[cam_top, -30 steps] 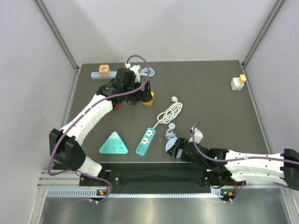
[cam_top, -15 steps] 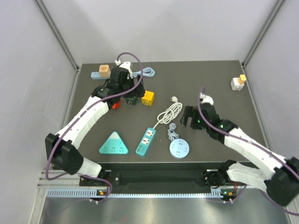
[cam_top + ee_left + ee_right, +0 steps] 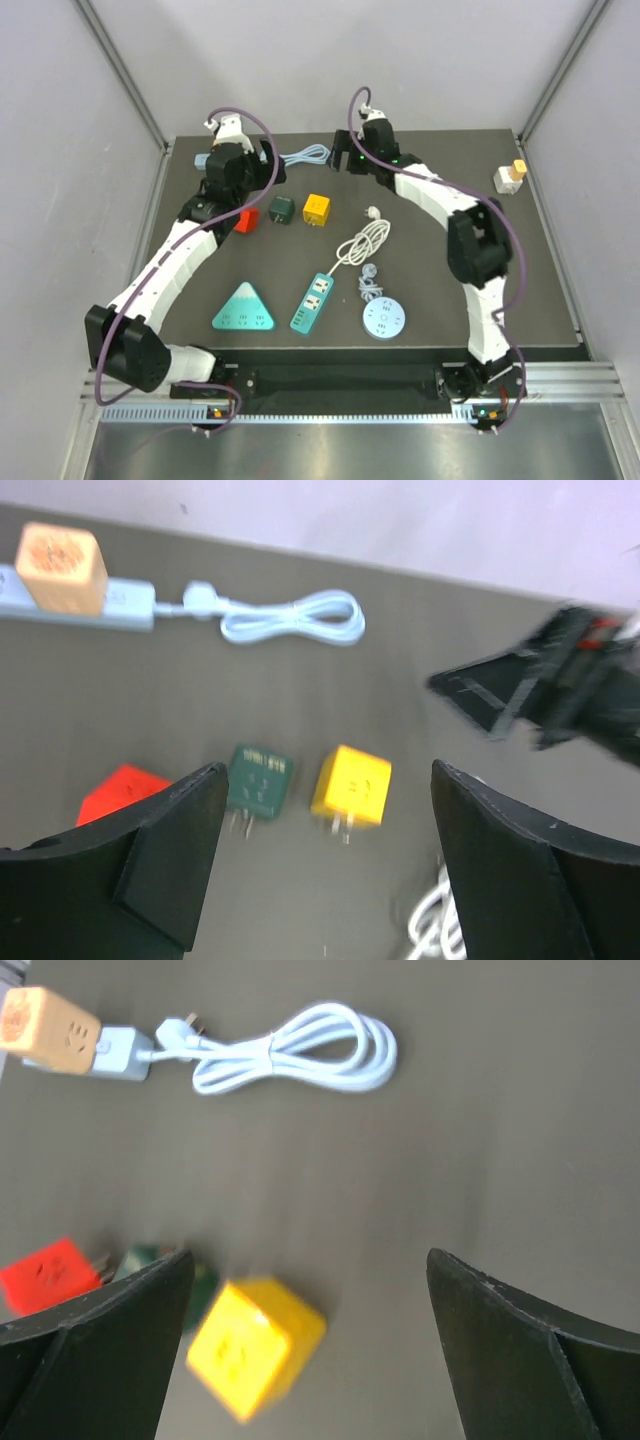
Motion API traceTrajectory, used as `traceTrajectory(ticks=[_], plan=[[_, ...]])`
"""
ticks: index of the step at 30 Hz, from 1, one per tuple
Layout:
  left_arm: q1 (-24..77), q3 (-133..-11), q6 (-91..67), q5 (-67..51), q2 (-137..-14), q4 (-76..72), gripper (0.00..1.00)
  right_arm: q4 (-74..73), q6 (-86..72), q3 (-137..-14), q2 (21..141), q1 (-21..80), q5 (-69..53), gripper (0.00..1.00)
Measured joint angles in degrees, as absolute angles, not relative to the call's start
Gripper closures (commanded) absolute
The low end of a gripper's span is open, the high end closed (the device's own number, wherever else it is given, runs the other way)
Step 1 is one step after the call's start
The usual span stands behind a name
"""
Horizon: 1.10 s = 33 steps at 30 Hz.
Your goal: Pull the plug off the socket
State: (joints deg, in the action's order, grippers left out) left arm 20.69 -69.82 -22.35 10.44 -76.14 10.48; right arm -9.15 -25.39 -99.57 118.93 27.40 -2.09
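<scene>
An orange plug [image 3: 60, 552] sits in a pale blue power strip [image 3: 120, 605] at the far left; it also shows in the right wrist view [image 3: 50, 1028]. A second orange plug [image 3: 519, 168] sits in a white cube socket [image 3: 506, 181] at the far right. My left gripper [image 3: 262, 170] is open and empty, raised just right of the blue strip, above the loose plugs [image 3: 328, 775]. My right gripper [image 3: 362, 162] is open and empty at the far middle of the table [image 3: 308, 1257]. It shows in the left wrist view [image 3: 530, 685].
Loose red [image 3: 243, 220], green [image 3: 281, 209] and yellow [image 3: 317, 208] plugs lie between the grippers. A pale blue coiled cable [image 3: 310, 153] lies behind them. A white cable [image 3: 365, 240], teal strip [image 3: 315, 301], triangular socket [image 3: 244, 308] and round socket [image 3: 384, 319] lie nearer.
My right arm swung from the near edge across the table to the far middle. My left gripper rose and moved back-left off the loose plugs.
</scene>
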Motion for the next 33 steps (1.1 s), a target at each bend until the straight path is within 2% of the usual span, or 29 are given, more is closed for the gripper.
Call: traceTrajectory(ticks=[6,9,17,22,26,31,33], plan=[[18.9,-68.0,-23.3,12.1,-80.4,-2.3,0.15,-4.8,-27.3,-119.2,139.2,27.1,-2.6,0.06],[18.6,-66.5,-24.5,12.5,-83.0,-8.1,0.15,-3.0,-28.7,-125.0,145.4,27.1,-1.6,0.07],[18.5,-64.0,-25.8,11.9,-85.2,-16.8,0.14,2.5,-35.0,-131.1,153.3,27.0,-0.6,0.17],[17.6,-60.4,-25.9,11.9,-84.8,-19.3,0.14,5.6,-38.9,-132.6,156.7,26.9,-0.3,0.31],[16.9,-59.7,-25.9,11.7,-84.7,-19.5,0.14,5.7,-42.4,-134.5,158.0,26.9,0.6,0.35],[16.4,-58.4,-26.1,11.3,-83.4,-19.8,0.14,6.0,-49.0,-140.0,162.4,26.7,1.9,0.49],[16.3,-57.6,-26.2,11.1,-82.4,-19.8,0.14,6.1,-52.8,-140.7,163.2,26.5,2.2,0.50]])
